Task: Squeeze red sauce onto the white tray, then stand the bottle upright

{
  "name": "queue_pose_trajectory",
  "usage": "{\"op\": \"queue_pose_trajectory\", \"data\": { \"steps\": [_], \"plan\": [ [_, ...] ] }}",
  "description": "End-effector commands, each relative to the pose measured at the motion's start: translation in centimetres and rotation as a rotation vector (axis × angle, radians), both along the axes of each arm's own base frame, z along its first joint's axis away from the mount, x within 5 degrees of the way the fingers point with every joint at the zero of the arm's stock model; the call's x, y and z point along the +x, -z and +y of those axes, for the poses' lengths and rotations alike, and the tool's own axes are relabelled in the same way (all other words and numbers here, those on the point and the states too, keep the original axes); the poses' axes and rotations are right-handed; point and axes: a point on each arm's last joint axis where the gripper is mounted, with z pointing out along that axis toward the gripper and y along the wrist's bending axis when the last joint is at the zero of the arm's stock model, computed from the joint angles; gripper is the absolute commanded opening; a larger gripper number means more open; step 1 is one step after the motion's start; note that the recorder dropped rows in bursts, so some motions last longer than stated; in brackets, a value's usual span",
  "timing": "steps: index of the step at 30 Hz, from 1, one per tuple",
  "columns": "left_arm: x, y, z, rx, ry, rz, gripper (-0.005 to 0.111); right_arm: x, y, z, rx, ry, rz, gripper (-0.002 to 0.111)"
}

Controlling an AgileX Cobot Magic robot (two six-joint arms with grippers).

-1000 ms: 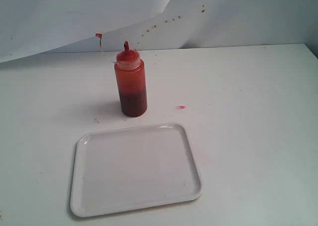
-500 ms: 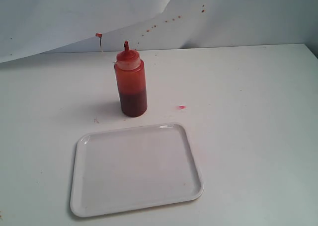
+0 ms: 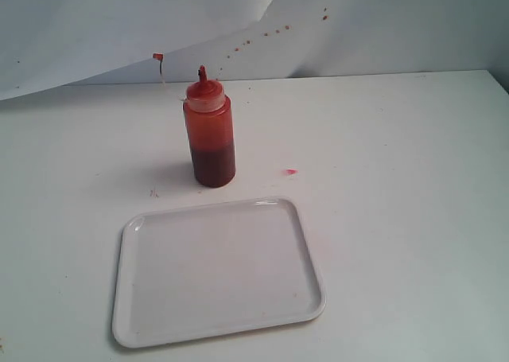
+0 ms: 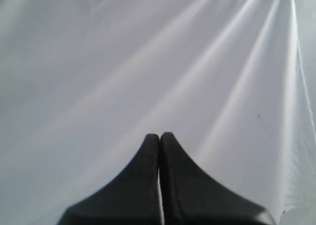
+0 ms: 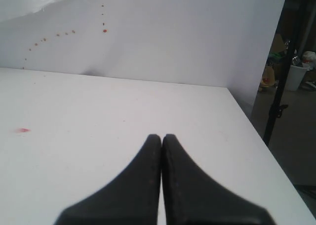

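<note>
White tabletop (image 3: 398, 139) fills most of the exterior view, backed by a pale sheet (image 3: 119, 28) flecked with red spots near the upper middle. The bottle (image 3: 211, 131) stands upright left of centre in the upper half, nozzle up. The red sauce (image 3: 214, 165) shows as a darker band in its lower part. Below it and apart from it, the white tray (image 3: 219, 270) lies flat in the lower left-centre. A small pink smear (image 3: 291, 172) marks the tabletop right of the bottle. The left gripper (image 4: 159, 136) is clenched, black fingertips pressed together over white cloth (image 4: 148, 62). The right gripper (image 5: 161, 136) is likewise clenched above the tabletop.
</note>
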Motion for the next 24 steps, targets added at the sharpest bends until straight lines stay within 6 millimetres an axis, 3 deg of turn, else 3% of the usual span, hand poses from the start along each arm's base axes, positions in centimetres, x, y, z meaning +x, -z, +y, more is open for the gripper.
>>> {"op": "queue_pose_trajectory", "data": {
  "steps": [1, 5, 7, 9, 10, 12, 19, 21, 24],
  "plan": [
    [1.9, -0.1, 0.1, -0.009, 0.008, 0.07, 0.004, 0.0, 0.1, 0.0, 0.007, 0.004, -0.002, 0.0],
    [4.5, 0.1, 0.2, -0.018, 0.008, 0.157, 0.017, 0.0, 0.1, 0.0, 0.007, 0.004, -0.002, 0.0],
    [6.1, 0.4, 0.3, -0.023, 0.008, 0.213, 0.029, 0.0, 0.1, 0.0, 0.007, 0.004, -0.002, 0.0],
    [8.2, 1.0, 0.4, -0.026, 0.006, 0.278, 0.052, 0.0, 0.1, 0.0, 0.007, 0.004, -0.002, 0.0],
    [9.6, 1.4, 0.5, -0.028, 0.005, 0.318, 0.069, 0.0, 0.1, 0.0, 0.007, 0.004, -0.002, 0.0],
    [11.7, 2.1, 0.6, -0.029, 0.003, 0.359, 0.085, 0.0, 0.1, 0.0, 0.007, 0.004, -0.002, 0.0],
    [18.5, 5.2, 0.5, -0.067, 0.056, 0.394, 0.089, 0.0, 0.1, 0.0, 0.007, 0.004, -0.002, 0.0],
    [20.3, 6.8, -0.4, 0.043, 0.146, 0.42, 0.087, 0.0, 0.1, 0.0, 0.007, 0.004, -0.002, 0.0],
    [22.8, 10.2, -0.9, 0.003, 0.226, 0.502, 0.084, 0.0, 0.1, 0.0, 0.007, 0.004, -0.002, 0.0]
  ]
}}
